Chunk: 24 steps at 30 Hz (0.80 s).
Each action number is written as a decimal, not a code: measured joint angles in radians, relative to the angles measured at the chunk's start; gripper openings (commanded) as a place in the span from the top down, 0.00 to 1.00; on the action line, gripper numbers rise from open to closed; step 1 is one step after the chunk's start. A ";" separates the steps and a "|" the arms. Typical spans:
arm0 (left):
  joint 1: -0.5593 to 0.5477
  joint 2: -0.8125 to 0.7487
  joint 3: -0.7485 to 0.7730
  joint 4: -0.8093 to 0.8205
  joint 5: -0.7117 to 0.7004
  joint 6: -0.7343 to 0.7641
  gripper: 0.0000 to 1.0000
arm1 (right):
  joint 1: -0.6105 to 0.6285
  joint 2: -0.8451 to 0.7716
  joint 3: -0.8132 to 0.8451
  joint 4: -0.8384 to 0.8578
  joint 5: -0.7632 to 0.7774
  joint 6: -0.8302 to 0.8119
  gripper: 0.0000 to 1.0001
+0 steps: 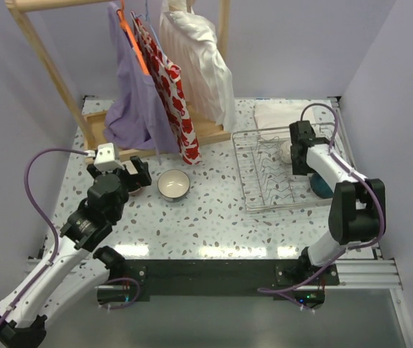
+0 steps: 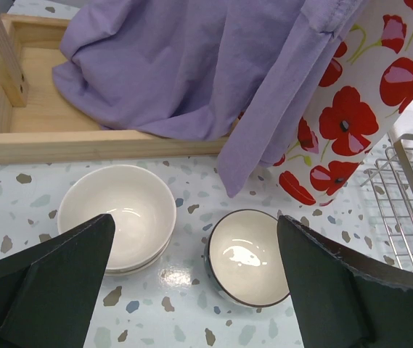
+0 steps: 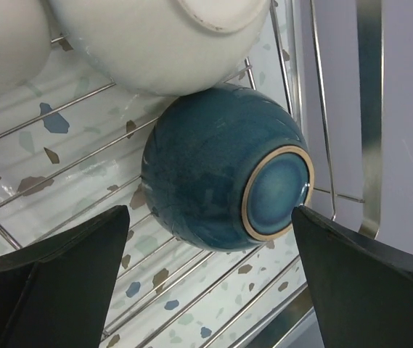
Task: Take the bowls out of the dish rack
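Observation:
The dish rack (image 1: 264, 197) stands at the right of the table. My right gripper (image 1: 297, 161) is open inside its right end. In the right wrist view its fingers straddle, without touching, a teal-blue bowl (image 3: 213, 174) lying on its side on the rack wires (image 3: 191, 308), foot turned right. A white bowl (image 3: 155, 43) leans over it, and a cream one (image 3: 3, 51) sits beside that. My left gripper (image 1: 135, 174) is open and empty above the table. Below it are a dark-rimmed bowl with a white inside (image 2: 250, 257) (image 1: 173, 185) and stacked cream bowls (image 2: 117, 217).
A wooden clothes stand (image 1: 46, 72) with a tray base (image 2: 39, 138) fills the back left. Its purple cloth (image 2: 191, 65) and red poppy cloth (image 2: 351, 109) hang close over the table bowls. A folded white towel (image 1: 279, 112) lies behind the rack. Walls close both sides.

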State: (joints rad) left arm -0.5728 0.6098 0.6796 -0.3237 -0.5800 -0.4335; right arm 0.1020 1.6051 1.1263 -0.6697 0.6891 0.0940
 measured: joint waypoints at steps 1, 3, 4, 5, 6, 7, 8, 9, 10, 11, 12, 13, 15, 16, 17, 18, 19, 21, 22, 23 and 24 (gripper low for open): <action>0.000 -0.002 -0.003 0.000 0.000 0.000 0.00 | 0.000 0.014 0.004 0.001 0.000 0.000 0.01; 0.000 -0.003 -0.005 0.000 0.000 0.000 0.00 | 0.000 0.037 0.008 0.008 0.001 0.003 0.01; 0.000 -0.003 -0.005 0.000 0.000 0.000 0.00 | 0.000 0.047 0.008 0.010 0.002 0.003 0.01; 0.000 -0.003 -0.005 0.000 0.000 0.000 0.00 | 0.000 0.057 0.008 0.011 0.005 0.003 0.01; 0.000 -0.003 -0.005 0.000 0.000 0.000 0.00 | 0.000 0.064 0.008 0.013 0.008 0.003 0.01; 0.000 -0.003 -0.005 0.000 0.000 0.000 0.00 | 0.000 0.074 0.008 0.014 0.012 0.003 0.01; 0.000 -0.003 -0.005 0.000 0.000 0.000 0.00 | 0.000 0.084 0.008 0.016 0.021 0.003 0.01; 0.000 -0.003 -0.005 0.000 0.000 0.000 0.00 | 0.000 0.093 0.008 0.019 0.029 0.003 0.01; 0.000 -0.003 -0.005 0.000 0.000 0.000 0.00 | 0.000 0.100 0.008 0.020 0.039 0.002 0.01; 0.000 -0.003 -0.005 0.000 0.000 0.000 0.00 | 0.000 0.105 0.008 0.023 0.052 0.002 0.01; 0.000 -0.003 -0.005 0.000 0.000 0.000 0.00 | 0.001 0.108 0.008 0.024 0.058 0.002 0.01; 0.000 -0.003 -0.005 0.000 0.000 0.000 0.00 | 0.001 0.111 0.008 0.027 0.067 -0.002 0.01; 0.000 -0.003 -0.005 0.000 0.000 0.000 0.00 | 0.000 0.112 0.007 0.032 0.082 -0.010 0.01; 0.000 -0.002 -0.005 0.000 0.000 0.000 0.00 | 0.000 0.112 0.006 0.037 0.085 -0.014 0.01; 0.000 -0.002 -0.005 0.000 0.000 0.000 0.00 | 0.000 0.112 0.001 0.046 0.088 -0.021 0.01; 0.000 -0.001 -0.005 0.000 0.000 0.000 0.00 | 0.000 0.111 -0.007 0.055 0.087 -0.029 0.01; 0.000 0.000 -0.005 0.000 0.000 0.000 0.00 | 0.000 0.111 -0.018 0.064 0.087 -0.040 0.01; 0.000 0.001 -0.005 0.000 0.000 0.000 0.00 | 0.003 0.103 -0.043 0.085 0.095 -0.068 0.01; 0.000 0.001 -0.005 0.000 0.001 0.000 0.00 | 0.004 0.097 -0.050 0.094 0.094 -0.079 0.01; 0.000 0.001 -0.005 0.000 0.001 0.001 0.00 | 0.003 0.085 -0.061 0.104 0.086 -0.093 0.01; 0.000 0.002 -0.005 0.001 0.002 0.000 0.00 | 0.003 0.075 -0.069 0.111 0.080 -0.100 0.01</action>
State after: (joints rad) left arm -0.5728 0.6113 0.6746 -0.3229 -0.5777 -0.4332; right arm 0.1047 1.6802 1.0569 -0.5591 0.7692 -0.0055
